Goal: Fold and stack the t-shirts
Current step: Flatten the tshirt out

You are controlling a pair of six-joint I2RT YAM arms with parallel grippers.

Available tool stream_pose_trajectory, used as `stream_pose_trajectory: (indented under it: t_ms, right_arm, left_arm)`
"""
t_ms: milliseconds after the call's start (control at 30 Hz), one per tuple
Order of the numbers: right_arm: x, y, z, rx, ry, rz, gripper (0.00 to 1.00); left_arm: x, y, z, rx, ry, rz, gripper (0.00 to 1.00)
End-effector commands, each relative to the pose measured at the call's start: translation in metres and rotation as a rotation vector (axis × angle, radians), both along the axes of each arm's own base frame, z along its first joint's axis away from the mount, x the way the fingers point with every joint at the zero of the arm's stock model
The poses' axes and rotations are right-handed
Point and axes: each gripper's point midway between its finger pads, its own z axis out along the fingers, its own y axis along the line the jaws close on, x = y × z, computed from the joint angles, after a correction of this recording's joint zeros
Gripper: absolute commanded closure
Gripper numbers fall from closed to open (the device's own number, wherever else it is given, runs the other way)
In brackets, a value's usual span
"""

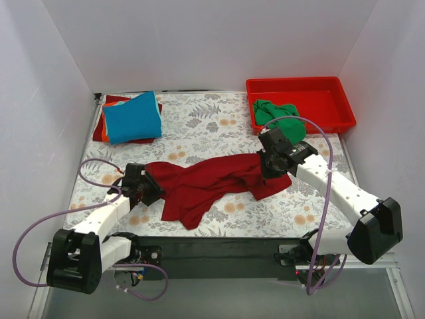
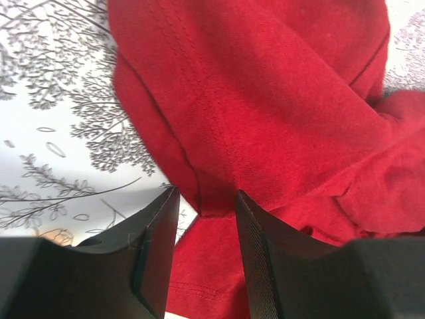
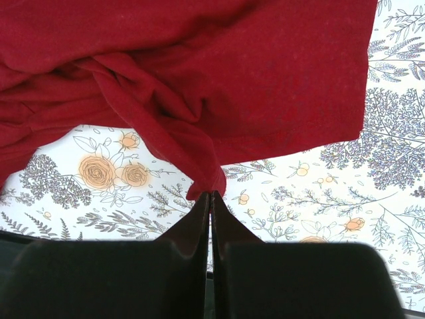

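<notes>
A large dark red t-shirt [image 1: 206,183] [image 2: 265,100] [image 3: 199,66] lies crumpled and stretched across the front of the table. My left gripper [image 1: 154,189] [image 2: 206,196] is at the shirt's left end with its jaws apart, and the cloth's edge lies loose between and under them. My right gripper [image 1: 269,166] [image 3: 212,194] is shut on a pinched fold at the shirt's right end. A folded bright blue t-shirt [image 1: 133,117] tops a stack at the back left, with an orange t-shirt's edge [image 1: 104,126] and a red t-shirt [image 1: 116,100] under it. A green t-shirt [image 1: 275,113] sits bunched in the tray.
The red plastic tray [image 1: 299,83] stands at the back right, just behind my right arm. A floral table cloth [image 1: 206,126] covers the table. White walls close in the back and both sides.
</notes>
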Motion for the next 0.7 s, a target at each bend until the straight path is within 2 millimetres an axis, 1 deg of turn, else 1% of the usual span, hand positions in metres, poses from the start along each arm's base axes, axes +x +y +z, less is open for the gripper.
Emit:
stream_pose_trajectory:
  t_ms: [0, 67, 167, 200, 267, 333, 400, 433, 467, 500, 533, 567, 600, 633, 667]
  right_arm:
    - [0.002, 0.0, 0.001, 0.007, -0.004, -0.008, 0.99]
    - [0.003, 0.001, 0.002, 0.009, -0.006, -0.008, 0.99]
    - [0.003, 0.002, 0.003, 0.012, -0.008, -0.006, 0.99]
    - [0.004, 0.002, 0.004, 0.014, -0.009, -0.009, 0.99]
    - [0.005, 0.003, 0.006, 0.02, -0.014, -0.006, 0.99]
    - [0.007, 0.004, 0.007, 0.02, -0.017, -0.007, 0.99]
    - [0.011, 0.006, 0.014, 0.026, -0.034, -0.004, 0.99]
    - [0.013, 0.007, 0.019, 0.032, -0.047, -0.002, 0.99]
    - [0.017, 0.008, 0.024, 0.03, -0.061, 0.003, 0.99]
    - [0.025, 0.01, 0.038, 0.045, -0.097, 0.006, 0.99]
    - [0.029, 0.011, 0.045, 0.048, -0.115, 0.008, 0.99]
    - [0.035, 0.01, 0.051, 0.04, -0.131, 0.013, 0.99]
    - [0.048, 0.012, 0.072, 0.059, -0.18, 0.007, 0.99]
    - [0.054, 0.011, 0.079, 0.057, -0.194, 0.003, 0.99]
    - [0.063, 0.012, 0.086, 0.05, -0.208, 0.009, 0.99]
  left_arm:
    - [-0.002, -0.007, -0.003, -0.035, -0.008, -0.024, 0.62]
    - [-0.005, -0.01, -0.007, -0.05, 0.0, -0.029, 0.65]
    - [-0.008, -0.013, -0.012, -0.067, 0.001, -0.036, 0.74]
    - [-0.006, -0.015, -0.013, -0.073, -0.005, -0.039, 0.81]
    - [-0.008, -0.016, -0.018, -0.081, 0.011, -0.041, 0.89]
    - [-0.005, -0.017, -0.018, -0.087, 0.006, -0.038, 1.0]
    - [0.001, -0.014, -0.011, -0.071, -0.004, -0.015, 1.0]
    - [0.019, -0.015, 0.01, -0.074, -0.064, -0.01, 1.0]
    - [0.026, -0.015, 0.021, -0.07, -0.089, -0.001, 1.0]
    - [0.035, -0.014, 0.037, -0.067, -0.116, 0.003, 1.0]
    - [0.058, -0.015, 0.072, -0.06, -0.206, -0.003, 1.0]
    - [0.071, -0.014, 0.093, -0.052, -0.253, -0.002, 1.0]
    - [0.078, -0.012, 0.109, -0.039, -0.272, 0.003, 1.0]
    - [0.102, -0.01, 0.151, -0.03, -0.356, 0.01, 1.0]
    - [0.111, -0.008, 0.167, -0.011, -0.386, -0.002, 1.0]
